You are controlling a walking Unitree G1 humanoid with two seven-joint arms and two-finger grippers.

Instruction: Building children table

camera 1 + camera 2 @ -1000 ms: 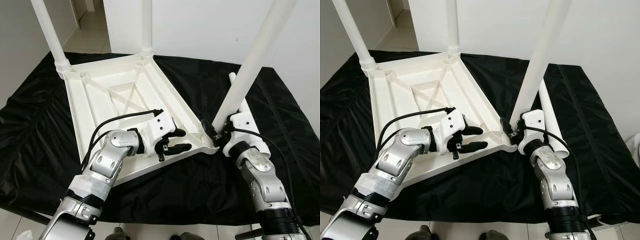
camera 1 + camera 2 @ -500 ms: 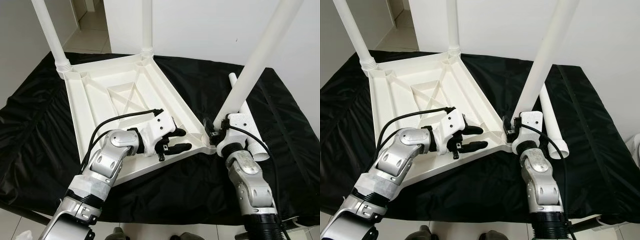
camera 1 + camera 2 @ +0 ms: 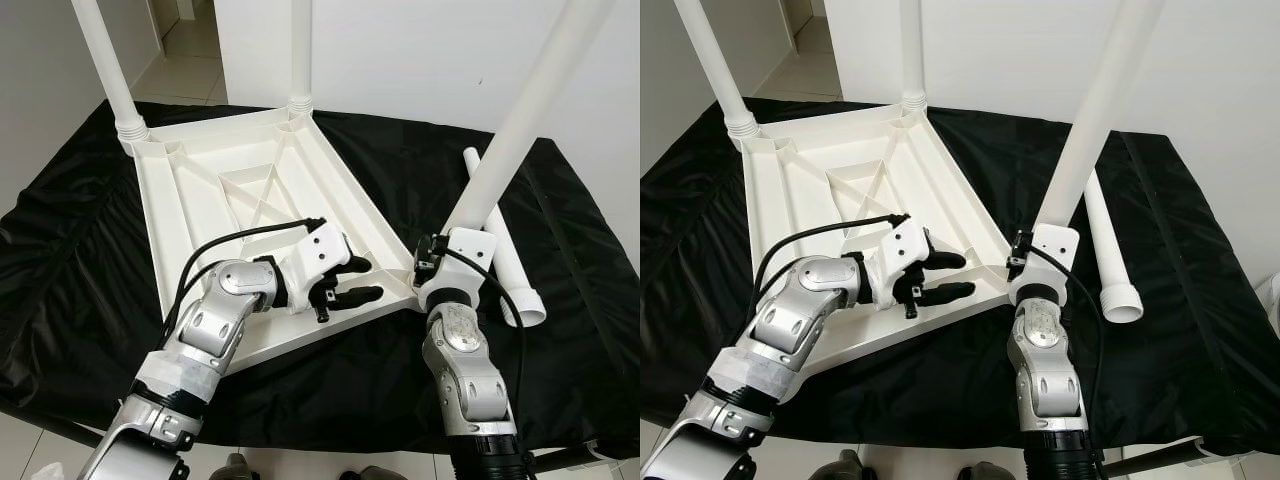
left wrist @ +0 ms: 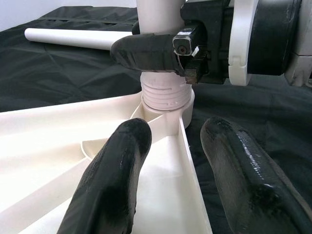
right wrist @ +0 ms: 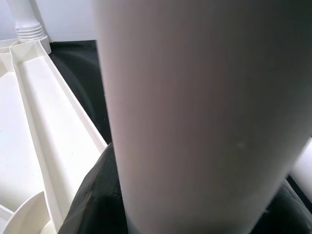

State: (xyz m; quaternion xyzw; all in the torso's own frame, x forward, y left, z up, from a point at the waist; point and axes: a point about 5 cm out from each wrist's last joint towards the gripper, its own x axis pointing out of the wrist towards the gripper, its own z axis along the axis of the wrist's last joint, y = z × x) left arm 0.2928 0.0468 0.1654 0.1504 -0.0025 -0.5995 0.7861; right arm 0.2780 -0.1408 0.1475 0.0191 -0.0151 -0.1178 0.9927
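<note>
White plastic leg (image 3: 520,125), clamped in the right hand (image 3: 432,262), has kept about the same tilt over the last second and now meets the corner socket (image 4: 165,100) of the upturned tabletop (image 3: 225,190) on the black-draped desk (image 3: 60,270); screwing-in is under way. The left hand (image 3: 352,281), fingers apart, hovers above the rim. A spare leg (image 3: 503,250) lies beside.

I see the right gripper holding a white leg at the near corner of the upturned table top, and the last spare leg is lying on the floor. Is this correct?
Not quite. The spare leg lies on the black cloth, not the floor, as the right eye view shows. The right gripper does hold a white leg at the table top's near corner.
</note>
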